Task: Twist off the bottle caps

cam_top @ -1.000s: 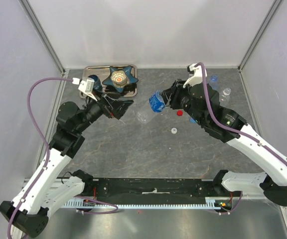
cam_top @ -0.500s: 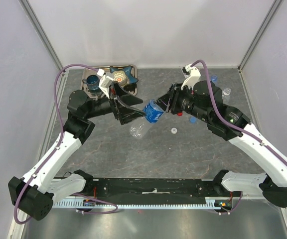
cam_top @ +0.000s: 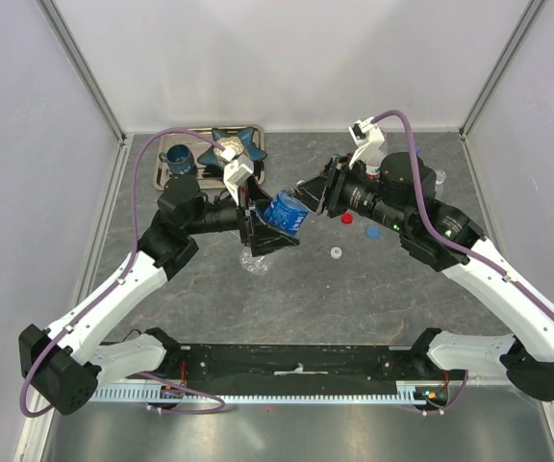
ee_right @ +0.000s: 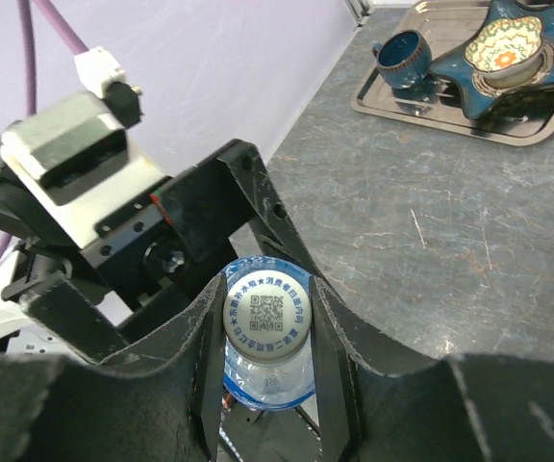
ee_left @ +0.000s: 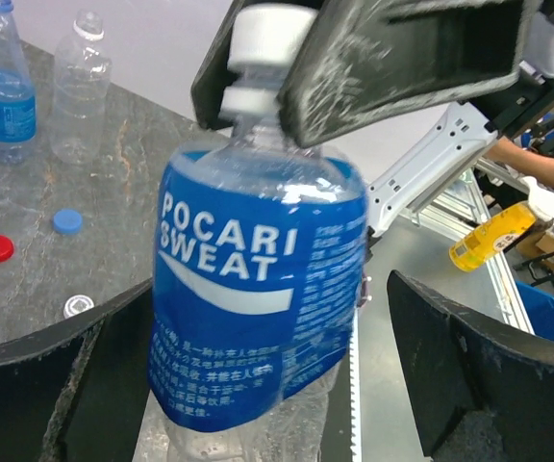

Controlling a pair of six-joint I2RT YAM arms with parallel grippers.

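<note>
Alignment of bottle and hands decides the coming move. The blue-labelled clear plastic bottle hangs in the air above the grey stone-patterned table, between the two arms, tilted rather than upright. Its long axis runs from the round white screw cap, up at the right hand, down toward the left arm, with the clear base lowest and nearest the table.

The right hand is clamped on the cap end, a finger pressed on either side. I cannot tell whether the pads bear on the cap itself or on the ring under it. The left hand is spread wide, one finger on each side of the labelled body, not closed on it. So the body lies straight ahead of the left hand, inside its gap, and the cap is at the end far from it.

By my reading, the next step is for the left hand to close across the body, at right angles to the long axis, so that one hand can turn against the other.

A small red cap, a small blue cap and a small white cap lie loose on the table near the right arm, which suggests this is the last bottle to open.
</note>
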